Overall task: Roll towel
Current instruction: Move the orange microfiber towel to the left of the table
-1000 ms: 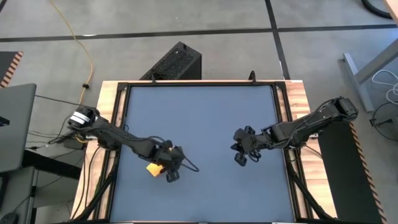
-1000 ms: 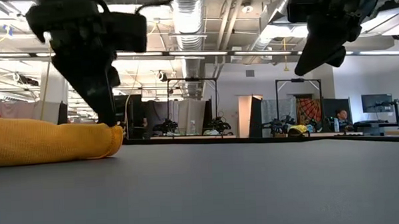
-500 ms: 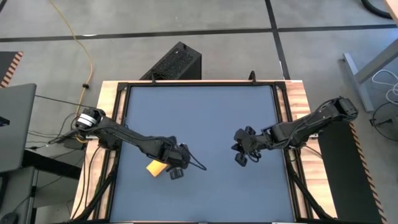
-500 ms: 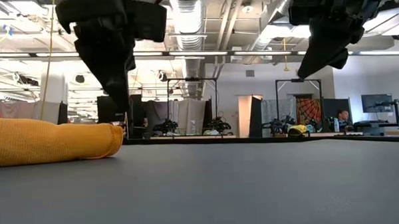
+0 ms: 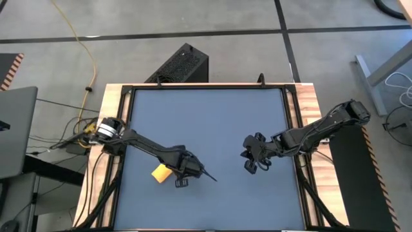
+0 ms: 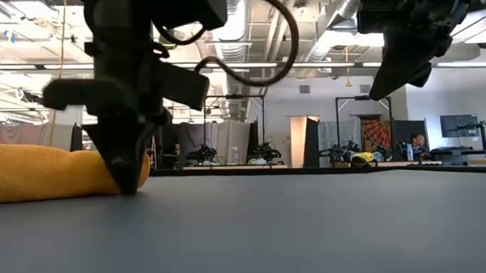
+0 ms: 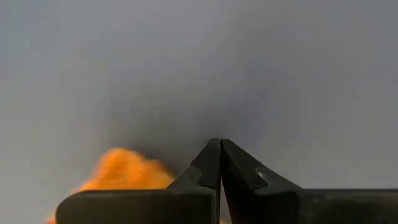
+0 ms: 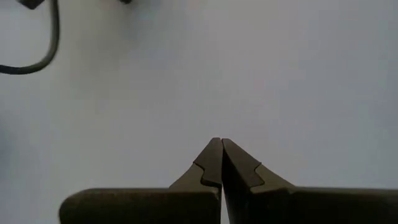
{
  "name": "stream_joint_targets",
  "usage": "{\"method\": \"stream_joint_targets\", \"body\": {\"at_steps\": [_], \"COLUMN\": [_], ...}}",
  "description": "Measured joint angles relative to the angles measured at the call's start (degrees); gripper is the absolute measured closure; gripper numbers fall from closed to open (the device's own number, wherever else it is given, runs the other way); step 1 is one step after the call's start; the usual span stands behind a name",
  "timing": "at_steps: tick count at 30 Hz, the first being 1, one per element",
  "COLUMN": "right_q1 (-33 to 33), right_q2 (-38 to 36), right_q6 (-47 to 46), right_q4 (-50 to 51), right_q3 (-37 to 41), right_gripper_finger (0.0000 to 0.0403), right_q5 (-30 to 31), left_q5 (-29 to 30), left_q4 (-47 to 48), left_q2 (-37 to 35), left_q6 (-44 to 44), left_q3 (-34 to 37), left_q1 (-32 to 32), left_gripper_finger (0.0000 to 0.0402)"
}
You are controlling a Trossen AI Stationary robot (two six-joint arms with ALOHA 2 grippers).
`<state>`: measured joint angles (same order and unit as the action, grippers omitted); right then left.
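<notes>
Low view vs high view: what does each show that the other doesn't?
Only the low view: the towel as a rolled bundle lying on the table, the left gripper down at its end, and the room behind. Only the high view: the whole table, the floor around it, and the wide gap between the left gripper and right gripper. Both: the towel beside the left gripper, right gripper apart from it.

Your work surface is a dark blue tabletop (image 5: 212, 129) framed by a pale wooden border (image 5: 308, 103). Lying directly on it, toward eight o'clock from the centre, you have the rolled yellow towel (image 5: 159, 173), resting flat near the left edge.
</notes>
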<state>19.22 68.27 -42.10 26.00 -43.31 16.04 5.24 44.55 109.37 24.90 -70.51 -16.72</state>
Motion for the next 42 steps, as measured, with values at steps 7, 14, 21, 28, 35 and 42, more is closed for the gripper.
{"method": "stream_joint_targets", "body": {"at_steps": [7, 14, 21, 28, 35, 42], "right_q1": [0.3, 0.4, 1.5, 1.8, 1.8, 1.8], "right_q2": [0.0, 0.0, 0.0, 0.0, 0.0, 0.0], "right_q6": [-1.1, -1.4, -1.6, -1.6, -1.1, -1.1], "right_q4": [0.1, 0.1, 0.1, 0.1, 0.1, 0.0], "right_q3": [0.0, 0.0, 0.0, 0.0, 0.0, 0.0], "right_gripper_finger": [0.0378, 0.0378, 0.0378, 0.0378, 0.0378, 0.0378], "right_q5": [0.6, 0.6, 0.6, 0.8, 0.8, 0.8], "left_q5": [6.1, 11.7, 11.5, 17.1, 16.4, 9.9], "left_q4": [8.9, 17.4, 12.2, 14.0, 9.2, 0.8], "left_q2": [1.4, 1.4, 0.5, -4.7, -19.3, -28.5], "left_q6": [-0.1, 2.8, 1.1, 3.4, 7.7, 10.4], "left_q3": [-0.9, -0.4, -0.5, -0.8, 12.4, 25.8], "left_q1": [1.7, 5.9, 6.2, 4.5, 12.4, 21.0], "left_gripper_finger": [0.0401, 0.0401, 0.0401, 0.0401, 0.0401, 0.0401]}}
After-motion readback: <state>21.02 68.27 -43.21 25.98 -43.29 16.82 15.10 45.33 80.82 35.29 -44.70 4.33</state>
